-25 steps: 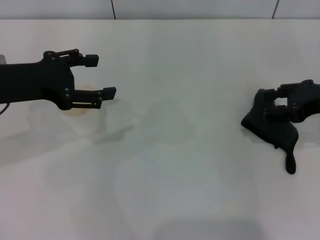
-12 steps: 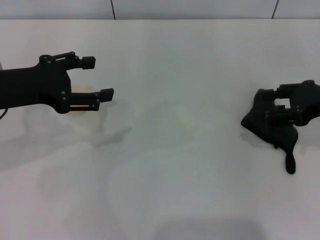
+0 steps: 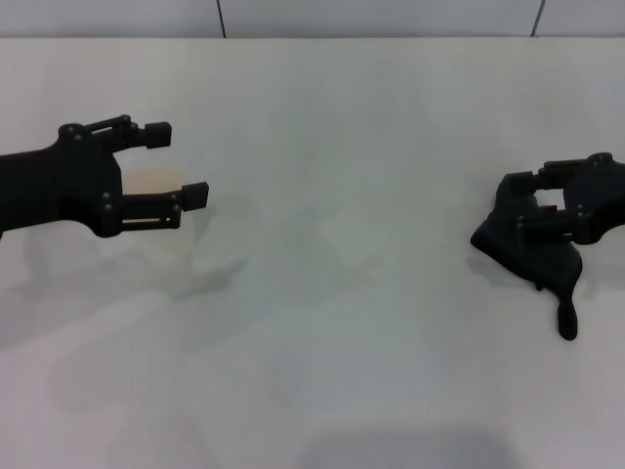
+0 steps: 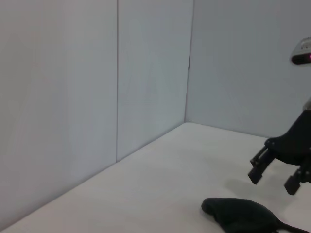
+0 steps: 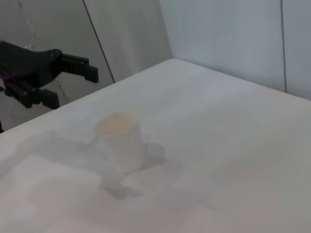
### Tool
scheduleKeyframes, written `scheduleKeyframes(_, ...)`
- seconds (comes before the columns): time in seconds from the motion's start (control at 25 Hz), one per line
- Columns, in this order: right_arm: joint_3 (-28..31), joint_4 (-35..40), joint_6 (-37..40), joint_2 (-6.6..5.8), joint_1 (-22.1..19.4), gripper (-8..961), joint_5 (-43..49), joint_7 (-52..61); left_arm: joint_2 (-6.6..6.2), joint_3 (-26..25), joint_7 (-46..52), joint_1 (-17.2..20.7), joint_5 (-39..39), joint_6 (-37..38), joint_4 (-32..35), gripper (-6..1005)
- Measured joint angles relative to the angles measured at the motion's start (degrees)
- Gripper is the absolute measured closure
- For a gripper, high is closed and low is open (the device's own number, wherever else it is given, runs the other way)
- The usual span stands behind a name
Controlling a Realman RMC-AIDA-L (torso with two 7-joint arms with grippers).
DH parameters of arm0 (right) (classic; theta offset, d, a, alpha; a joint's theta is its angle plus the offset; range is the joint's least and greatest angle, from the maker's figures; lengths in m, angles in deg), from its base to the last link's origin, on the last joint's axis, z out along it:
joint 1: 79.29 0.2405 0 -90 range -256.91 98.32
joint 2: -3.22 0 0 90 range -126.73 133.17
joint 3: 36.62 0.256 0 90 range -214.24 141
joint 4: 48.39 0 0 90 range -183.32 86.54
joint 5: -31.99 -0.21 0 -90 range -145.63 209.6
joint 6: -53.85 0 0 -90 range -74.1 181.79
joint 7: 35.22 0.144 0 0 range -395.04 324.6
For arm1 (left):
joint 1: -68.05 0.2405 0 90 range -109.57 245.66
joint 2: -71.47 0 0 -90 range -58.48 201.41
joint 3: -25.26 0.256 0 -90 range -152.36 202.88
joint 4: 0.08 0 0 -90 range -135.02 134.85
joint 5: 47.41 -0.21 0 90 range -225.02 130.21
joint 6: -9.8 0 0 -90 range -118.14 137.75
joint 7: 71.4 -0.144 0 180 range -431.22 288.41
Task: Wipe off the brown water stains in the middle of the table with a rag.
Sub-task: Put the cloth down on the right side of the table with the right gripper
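Observation:
The black rag (image 3: 532,256) lies in a lumpy wad at the right of the white table (image 3: 342,381), its thin tail (image 3: 566,319) pointing toward me. My right gripper (image 3: 524,206) hovers at the rag's far side, fingers apart; the left wrist view shows it (image 4: 273,180) open just above the rag (image 4: 240,216). My left gripper (image 3: 178,163) is open and empty above the table's left side. No clear orange-brown stain shows; only a faint damp smear (image 3: 337,239) marks the table's middle.
A clear plastic cup (image 3: 161,210) with a brownish tint stands upright just below the left gripper's fingers; it also shows in the right wrist view (image 5: 120,141) with a faint wet patch by its base. Grey wall panels (image 3: 391,18) run behind the table's far edge.
My left arm has moved slightly to the left, staying open. The right gripper and the rag have barely moved.

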Motion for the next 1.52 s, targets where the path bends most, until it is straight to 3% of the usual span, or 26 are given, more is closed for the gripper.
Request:
scheduleKeyframes(0.48, -2.07, 2.89, 0.00, 0.02, 0.02, 231, 1.64, 0.40, -0.77, 0.00, 0.87, 0.30, -0.50, 1.68, 0.09, 113)
scheduleKeyframes(1.52, -3.03, 3.79, 0.88, 0.01, -0.38, 231, 2.22, 2.08, -0.95, 0.00, 2.32, -0.23, -0.67, 1.88, 0.40, 113)
